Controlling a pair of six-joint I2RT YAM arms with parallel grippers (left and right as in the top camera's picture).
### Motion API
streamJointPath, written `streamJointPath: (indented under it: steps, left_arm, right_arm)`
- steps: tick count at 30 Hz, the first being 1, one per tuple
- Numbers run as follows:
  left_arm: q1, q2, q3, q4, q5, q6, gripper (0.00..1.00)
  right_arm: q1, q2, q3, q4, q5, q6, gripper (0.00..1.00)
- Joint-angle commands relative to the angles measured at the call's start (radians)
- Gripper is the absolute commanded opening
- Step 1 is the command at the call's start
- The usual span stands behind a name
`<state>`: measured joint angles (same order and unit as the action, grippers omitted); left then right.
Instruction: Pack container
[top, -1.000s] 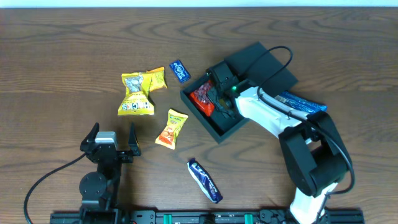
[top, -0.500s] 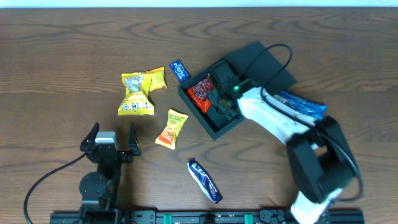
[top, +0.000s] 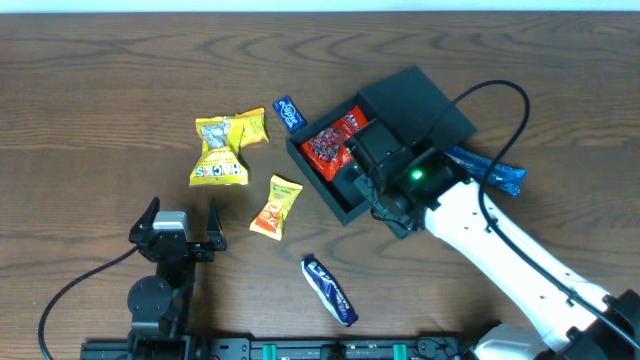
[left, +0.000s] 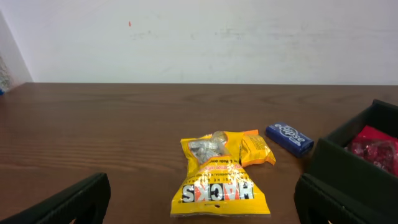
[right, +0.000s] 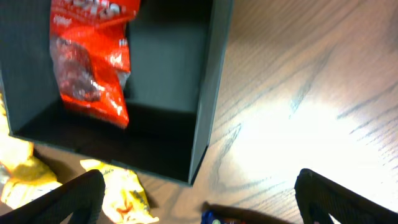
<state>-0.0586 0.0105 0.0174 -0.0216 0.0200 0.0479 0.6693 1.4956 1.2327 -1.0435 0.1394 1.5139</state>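
Observation:
The container (top: 352, 203) is a dark square box standing open, its flat lid (top: 420, 105) folded back on the table. A red snack packet (top: 330, 146) lies inside it on the far-left side, nothing touching it. My right gripper (top: 362, 172) hovers open over the box's near-right part. In the right wrist view the red packet (right: 90, 62) lies on the box floor, beyond the container wall (right: 208, 93), and my right gripper (right: 199, 208) holds nothing. My left gripper (top: 181, 222) rests open at the front left, empty, and is open in its own view (left: 202, 211) too.
Left of the box lie a yellow Hacks packet (top: 219, 152), a small orange packet (top: 254, 127), a small blue bar (top: 289, 113) and an orange-yellow packet (top: 276, 205). A blue bar (top: 330, 290) lies near the front. Another blue packet (top: 492, 170) lies right of the lid.
My right gripper has opened and let go of the red packet, which now lies in the box. The right arm has drawn back toward the front right. The left arm has not moved.

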Motion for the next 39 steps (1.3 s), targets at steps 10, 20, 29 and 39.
streamJointPath:
  steps: [10,20,29,39]
  left_arm:
    - [0.006,-0.006,-0.013,-0.056,-0.008,-0.01,0.95]
    - [0.006,-0.006,-0.013,-0.056,-0.008,-0.01,0.95]
    - [0.006,-0.006,-0.013,-0.056,-0.008,-0.01,0.95]
    - [0.006,-0.006,-0.013,-0.056,-0.008,-0.01,0.95]
  right_arm:
    - [0.035,0.139,-0.007,0.0,0.01,0.113,0.82]
    - [0.038,0.242,-0.008,0.018,-0.009,0.113,0.69]
    - [0.041,0.304,-0.011,0.035,0.005,0.1,0.23]
    - [0.041,0.304,-0.011,0.032,0.215,-0.199,0.01]
